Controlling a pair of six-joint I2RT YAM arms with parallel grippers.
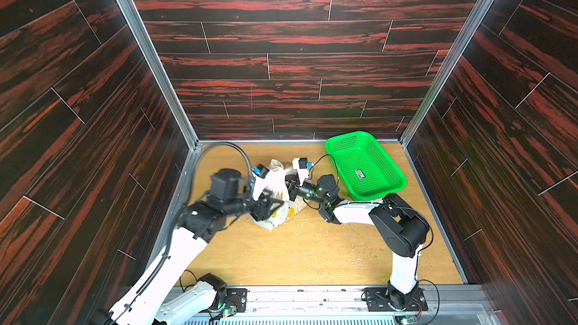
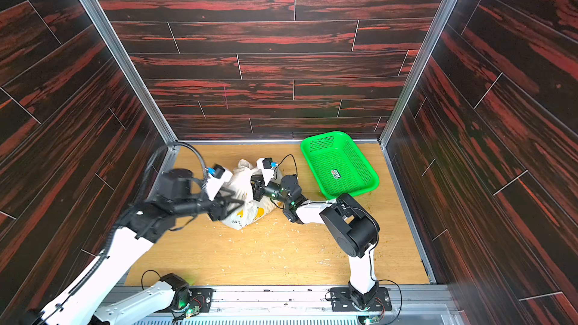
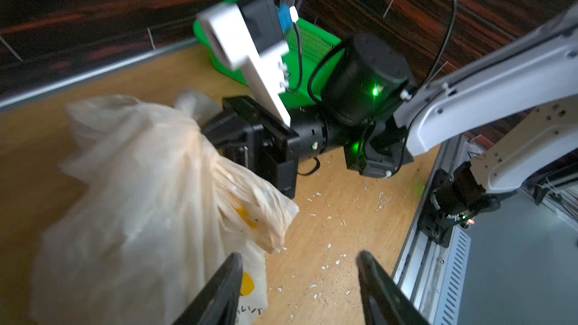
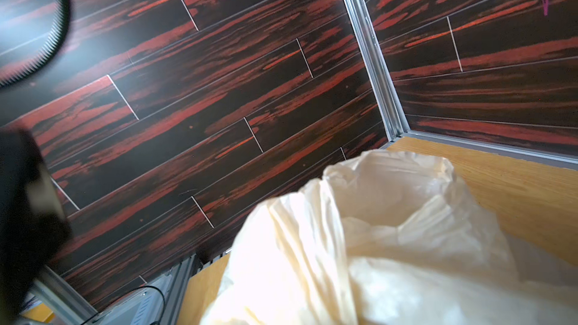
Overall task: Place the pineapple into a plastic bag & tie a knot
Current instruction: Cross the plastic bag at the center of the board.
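Bag mid-table, one hand off it, one on; no finished knot to be seen.

Left gripper (image 3: 298, 279): jaws apart, nothing between them, one finger just beside the plastic bag (image 3: 140, 182). The bag lies slumped and bulging on the table (image 1: 297, 254); its contents are hidden, so pineapple inside is likely but unconfirmed. Right gripper (image 2: 256, 189): closed, its tips buried in the plastic, with pleats running in toward it, so it looks to be pinching a bunch of the bag. Green basket (image 1: 350, 164) at far right holds only a sticker. Risks: with one hold only, the gathered straps could slacken and the mouth fall open. A hard pull may tear the thin film or drag the whole bag.
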